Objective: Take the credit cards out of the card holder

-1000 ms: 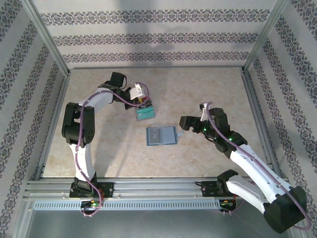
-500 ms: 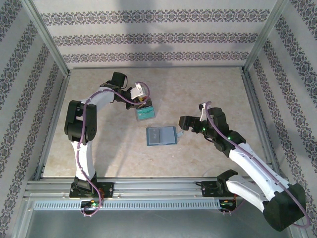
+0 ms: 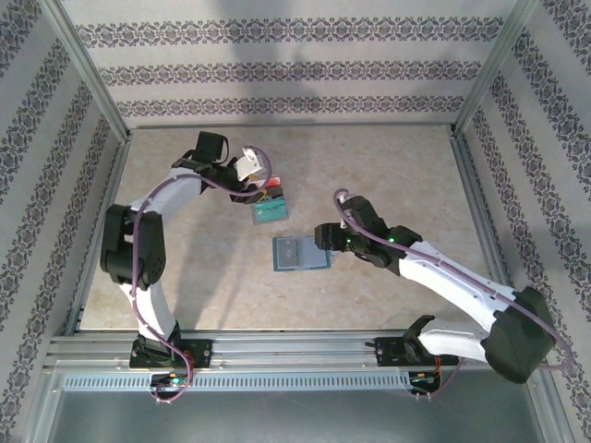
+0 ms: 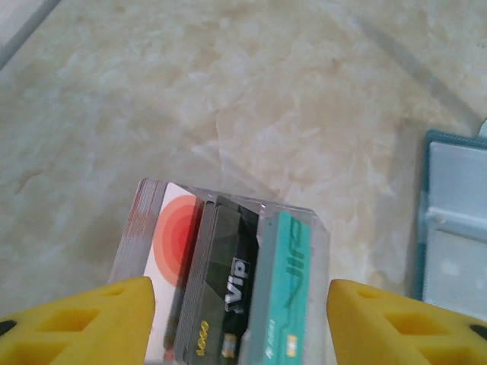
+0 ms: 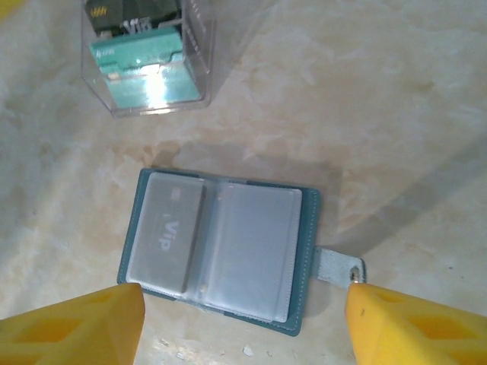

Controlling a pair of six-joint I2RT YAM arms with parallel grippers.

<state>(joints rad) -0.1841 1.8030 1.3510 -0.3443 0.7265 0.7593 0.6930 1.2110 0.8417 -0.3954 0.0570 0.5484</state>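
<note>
The card holder (image 3: 301, 252) lies open and flat on the table, slate-blue with clear sleeves (image 5: 221, 251). A whitish credit card (image 5: 163, 236) sits in its left sleeve, and its closure tab (image 5: 338, 266) sticks out to the right. Red-and-white, black and teal credit cards (image 4: 228, 281) stand on edge in a clear box (image 3: 270, 210). My left gripper (image 4: 240, 304) is open, its yellow fingers either side of that box and apart from it. My right gripper (image 5: 243, 304) is open over the holder's near edge, its right fingertip (image 5: 365, 300) at the tab's snap.
The clear box (image 5: 144, 61) stands just beyond the holder's far left corner. Metal frame rails (image 3: 97, 231) and patterned walls (image 3: 277, 69) enclose the marble-look table (image 3: 388, 175). The left arm's elbow (image 3: 125, 245) rises over the left side.
My left gripper has opened over the clear box and risen slightly. My right arm has reached left, bringing its gripper over the holder's right side, jaws somewhat narrower.
</note>
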